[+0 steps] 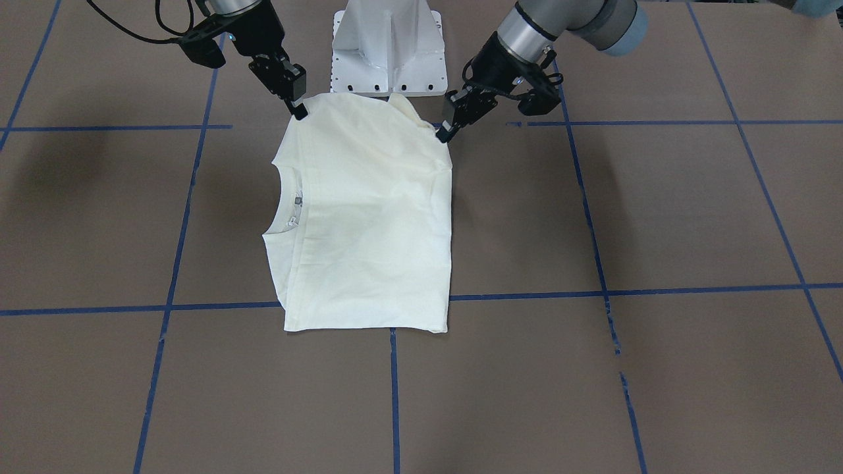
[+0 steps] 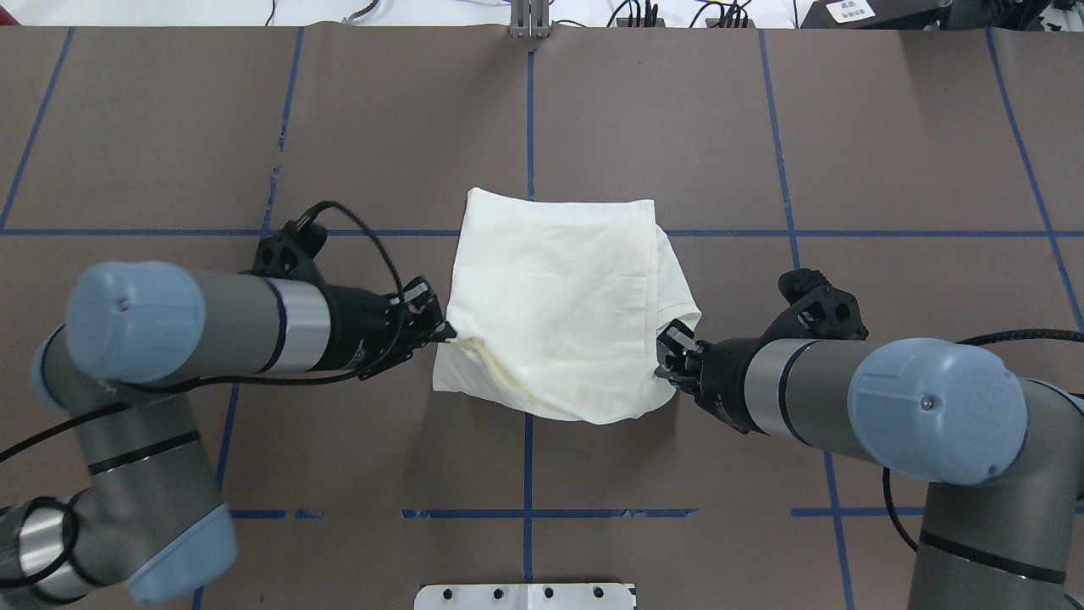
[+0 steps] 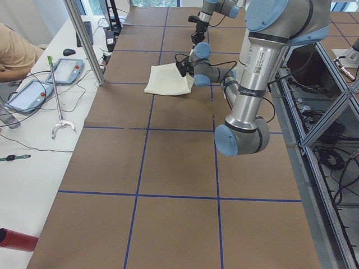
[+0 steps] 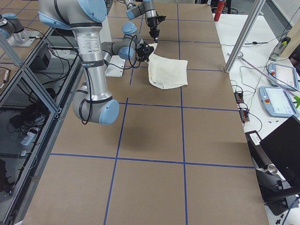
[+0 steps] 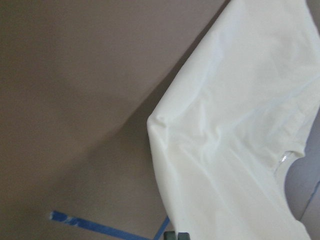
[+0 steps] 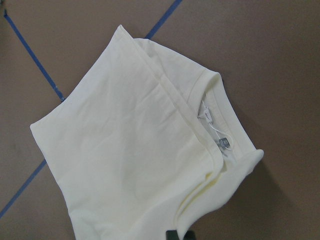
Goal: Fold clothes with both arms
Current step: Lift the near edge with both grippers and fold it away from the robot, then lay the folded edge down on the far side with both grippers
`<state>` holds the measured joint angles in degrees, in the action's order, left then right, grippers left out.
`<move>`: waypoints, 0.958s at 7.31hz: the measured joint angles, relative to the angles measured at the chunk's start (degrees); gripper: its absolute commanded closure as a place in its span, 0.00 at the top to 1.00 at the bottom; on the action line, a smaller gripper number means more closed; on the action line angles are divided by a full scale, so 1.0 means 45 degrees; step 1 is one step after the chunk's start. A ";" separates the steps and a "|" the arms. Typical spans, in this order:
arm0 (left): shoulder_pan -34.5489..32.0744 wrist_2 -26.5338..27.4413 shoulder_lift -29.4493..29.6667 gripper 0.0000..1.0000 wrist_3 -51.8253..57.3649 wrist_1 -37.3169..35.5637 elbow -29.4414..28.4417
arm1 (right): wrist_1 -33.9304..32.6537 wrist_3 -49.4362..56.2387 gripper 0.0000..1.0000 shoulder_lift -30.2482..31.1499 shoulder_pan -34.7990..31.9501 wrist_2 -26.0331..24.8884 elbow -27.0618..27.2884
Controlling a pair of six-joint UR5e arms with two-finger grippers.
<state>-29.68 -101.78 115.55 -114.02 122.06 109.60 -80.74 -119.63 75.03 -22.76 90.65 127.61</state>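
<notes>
White pedestal base nearest, at 6 o'clock edge of tabletop, clock read from overhead. Next, left pincer pinched closed on folded T-shirt at its 8 o'clock corner. Right pincer pinched closed on its 4 o'clock edge — near edge raised high between them. Shirt mid-tabletop, plain cream side up, collar toward 3 o'clock. Far edge flat, just past blue tape line.

A: T-shirt?
B: Cream cloth, matt, softly creased.
A: Table?
B: Brown matt covering, smooth, paper-like; blue tape lines, scuffed in places.
A: Left arm, right arm?
B: Satin grey metal tubes, smooth light-blue plastic joint caps.
A: Base?
B: White painted metal, slight gloss.
</notes>
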 measured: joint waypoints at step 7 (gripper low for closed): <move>-0.1622 0.0080 0.2843 0.00 0.2737 0.1068 -0.5402 | 0.0451 0.1613 0.00 -0.3571 -0.3452 0.2168 -0.5714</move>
<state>-36.98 -101.42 128.35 -101.70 126.86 85.29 -78.71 -112.37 58.96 -38.30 100.41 101.90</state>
